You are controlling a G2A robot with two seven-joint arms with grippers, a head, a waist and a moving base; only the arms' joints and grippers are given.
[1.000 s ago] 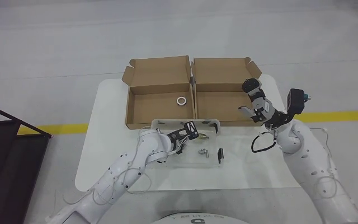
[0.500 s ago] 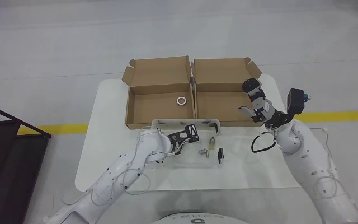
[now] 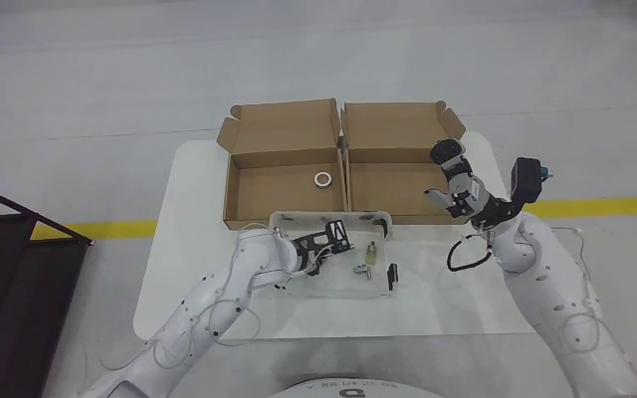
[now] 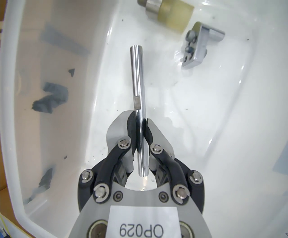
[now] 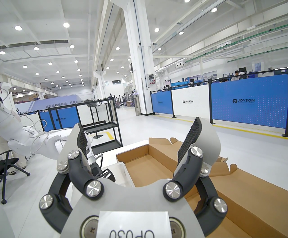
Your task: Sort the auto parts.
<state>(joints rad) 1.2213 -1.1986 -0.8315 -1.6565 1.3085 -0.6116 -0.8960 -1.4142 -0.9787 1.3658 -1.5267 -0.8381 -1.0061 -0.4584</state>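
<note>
Now ribbed left fingers (image 4: pixel 131 128) tight around polished steel rod (image 4: pixel 137 78) over glossy tray (image 4: pixel 225 112); right fingers (image 5: pixel 193 137) apart.

I have the white left arm (image 3: pixel 239 289) stretched forward, its black-and-silver left gripper (image 4: pixel 140 122) pinched tight on a shiny steel rod (image 4: pixel 137 74). The white right arm (image 3: pixel 537 269) sits bent and raised, its right gripper (image 5: pixel 138 126) tilted up, fingers spread wide

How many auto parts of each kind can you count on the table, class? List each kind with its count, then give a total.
metal rod: 1
brass-coloured fitting: 1
metal bracket: 1
black part: 1
metal ring: 1
Total: 5
</note>
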